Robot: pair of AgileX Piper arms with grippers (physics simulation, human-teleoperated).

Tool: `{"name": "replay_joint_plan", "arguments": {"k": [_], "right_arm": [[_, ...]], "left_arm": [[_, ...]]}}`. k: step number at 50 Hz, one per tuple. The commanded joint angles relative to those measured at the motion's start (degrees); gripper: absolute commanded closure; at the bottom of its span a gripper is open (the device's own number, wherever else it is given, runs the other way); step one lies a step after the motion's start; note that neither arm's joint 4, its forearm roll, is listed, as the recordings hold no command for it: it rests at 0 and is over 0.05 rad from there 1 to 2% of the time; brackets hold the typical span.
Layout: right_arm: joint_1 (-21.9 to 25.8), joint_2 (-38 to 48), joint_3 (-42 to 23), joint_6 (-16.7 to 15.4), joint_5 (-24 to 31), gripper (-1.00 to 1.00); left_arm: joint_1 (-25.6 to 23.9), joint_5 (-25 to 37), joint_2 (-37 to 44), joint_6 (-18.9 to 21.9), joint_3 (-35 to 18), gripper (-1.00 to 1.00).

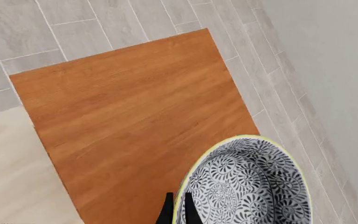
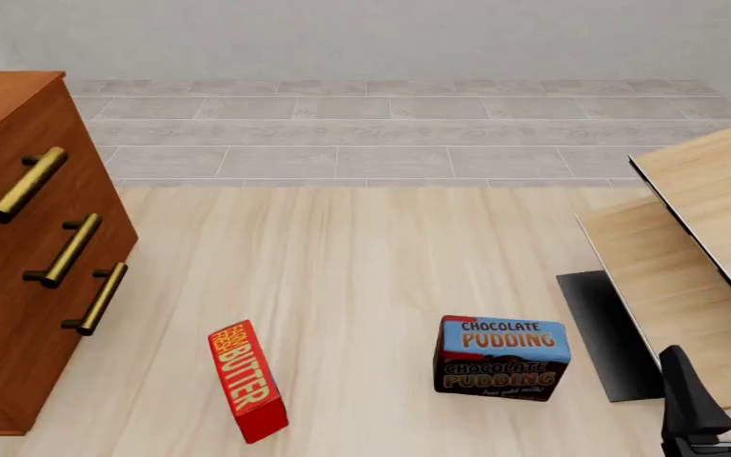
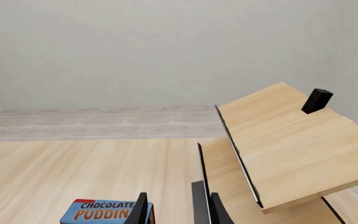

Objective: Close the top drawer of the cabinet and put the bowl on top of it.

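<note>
In the left wrist view my left gripper is shut on the rim of the bowl, which is deep, blue-grey and white with a floral pattern and a pale rim. One finger is inside and one outside. Beneath it lies the reddish-brown top of the cabinet; the bowl shows over one corner of it. Whether it touches the wood I cannot tell. In the front view the cabinet stands at the left, and the top drawer sits flush with the two lower fronts. My right gripper is open low at the right.
A red butter box and a chocolate pudding box stand on the pale table. Slanted light-wood panels with a dark slab fill the right side, close to my right gripper. Grey floor tiles lie beyond the table's edge.
</note>
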Motion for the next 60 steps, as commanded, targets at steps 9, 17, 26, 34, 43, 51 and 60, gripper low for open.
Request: {"name": "replay_joint_plan", "arguments": {"k": [9, 17, 26, 34, 43, 51, 60], "right_arm": [[0.1, 0.0, 0.0, -0.4, 0.0, -1.0], [-0.1, 0.0, 0.0, -0.4, 0.1, -1.0], [0.1, 0.0, 0.0, -0.5, 0.1, -1.0], [0.4, 0.0, 0.1, -0.7, 0.1, -1.0], [0.5, 0.0, 0.0, -0.8, 0.2, -1.0], [0.6, 0.0, 0.1, -0.9, 0.1, -1.0], [0.5, 0.0, 0.1, -0.7, 0.1, -1.0]], "left_arm": [[6.3, -1.7, 6.3, -0.4, -1.5, 1.0], [7.6, -3.9, 7.2, 0.1, 1.7, 1.0], [7.7, -7.4, 7.7, 0.3, 6.2, 1.0], [7.5, -8.6, 6.9, -0.4, 8.5, 1.0], [7.8, -9.8, 7.3, -0.4, 9.6, 1.0], [8.3, -10.3, 7.2, 0.0, 10.4, 1.0], [5.9, -10.4, 4.7, 0.0, 7.9, -1.0]]}}
